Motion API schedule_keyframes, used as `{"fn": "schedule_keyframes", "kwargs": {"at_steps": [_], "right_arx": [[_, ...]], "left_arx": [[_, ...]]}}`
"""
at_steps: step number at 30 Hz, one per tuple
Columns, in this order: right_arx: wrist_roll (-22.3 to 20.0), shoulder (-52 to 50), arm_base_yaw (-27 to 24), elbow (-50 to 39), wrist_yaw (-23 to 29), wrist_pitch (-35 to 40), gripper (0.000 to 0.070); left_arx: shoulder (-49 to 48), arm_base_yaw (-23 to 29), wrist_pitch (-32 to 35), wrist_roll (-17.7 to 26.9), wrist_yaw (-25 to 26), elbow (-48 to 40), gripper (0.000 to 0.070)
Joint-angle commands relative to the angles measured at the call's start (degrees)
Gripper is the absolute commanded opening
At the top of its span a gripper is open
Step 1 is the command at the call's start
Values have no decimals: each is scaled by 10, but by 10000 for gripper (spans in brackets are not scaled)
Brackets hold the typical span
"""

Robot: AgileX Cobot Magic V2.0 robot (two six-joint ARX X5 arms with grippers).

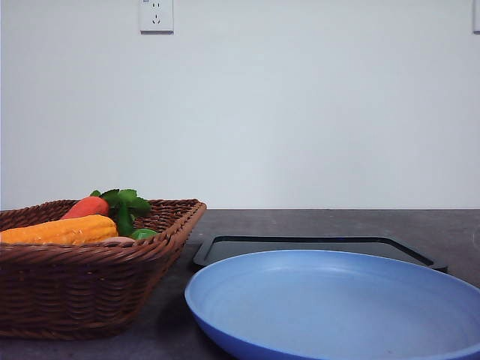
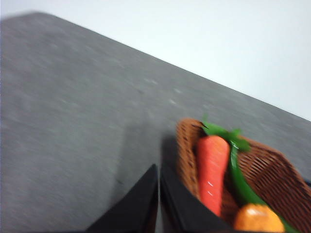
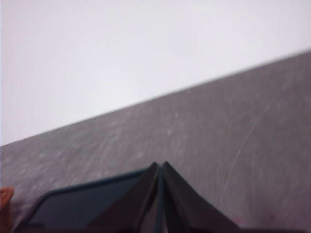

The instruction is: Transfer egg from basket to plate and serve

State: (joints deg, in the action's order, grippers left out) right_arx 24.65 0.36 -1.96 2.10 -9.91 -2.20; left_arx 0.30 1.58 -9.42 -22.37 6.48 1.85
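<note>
Egg shell, pinkish-brown and smooth, barely shows to us: a small rounded sliver (image 1: 118, 239) peeks over the basket's braided rim in the front view, just below the corn cob (image 1: 64, 230), so we place the egg inside the basket but cannot make out more. The basket (image 1: 82, 289) is brown woven wicker, rectangular with low flared sides, and also holds an orange-red carrot (image 1: 85, 207) with green leaves (image 1: 125, 201). Beside it on the right sits the plate (image 1: 337, 307), wide, shallow, round, matte light blue with a raised rim. Behind the plate lies a flat black tray (image 1: 315, 246) with rounded corners.

Everything rests on a dark grey speckled table (image 1: 450, 232) before a plain white wall carrying a socket (image 1: 156, 15).

In the left wrist view we see the left gripper (image 2: 159, 194) tilted over the table by the basket's corner, its dark fingers pressed together. The right gripper (image 3: 160, 187), above the tray's edge, likewise has its fingers closed on nothing.
</note>
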Motion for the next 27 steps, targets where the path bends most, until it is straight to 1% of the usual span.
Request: {"fn": "schedule_keyframes", "kwargs": {"at_steps": [1, 5, 9, 11, 15, 17, 20, 23, 27], "right_arx": [[35, 0, 0, 22, -2, -12, 0], [31, 23, 0, 72, -2, -71, 0], [5, 81, 0, 132, -16, -114, 0], [-11, 118, 0, 164, -24, -132, 0], [-49, 199, 0, 228, -42, -164, 0], [-68, 238, 0, 256, -55, -179, 0], [-92, 294, 0, 298, -74, -209, 0], [-117, 348, 0, 333, -99, -241, 0], [-141, 419, 0, 364, -144, -286, 0]], "left_arx": [[2, 0, -9, -11, 10, 7, 0], [26, 0, -23, -8, 11, 34, 0], [76, 0, -31, -7, 21, 72, 0], [111, 0, -30, 0, 40, 95, 0], [188, 0, -31, 27, 88, 146, 0], [226, -1, -31, 29, 114, 172, 0], [287, -5, -34, 28, 166, 212, 0], [348, -15, -55, 30, 212, 253, 0], [432, -42, -109, 57, 256, 305, 0]]}}
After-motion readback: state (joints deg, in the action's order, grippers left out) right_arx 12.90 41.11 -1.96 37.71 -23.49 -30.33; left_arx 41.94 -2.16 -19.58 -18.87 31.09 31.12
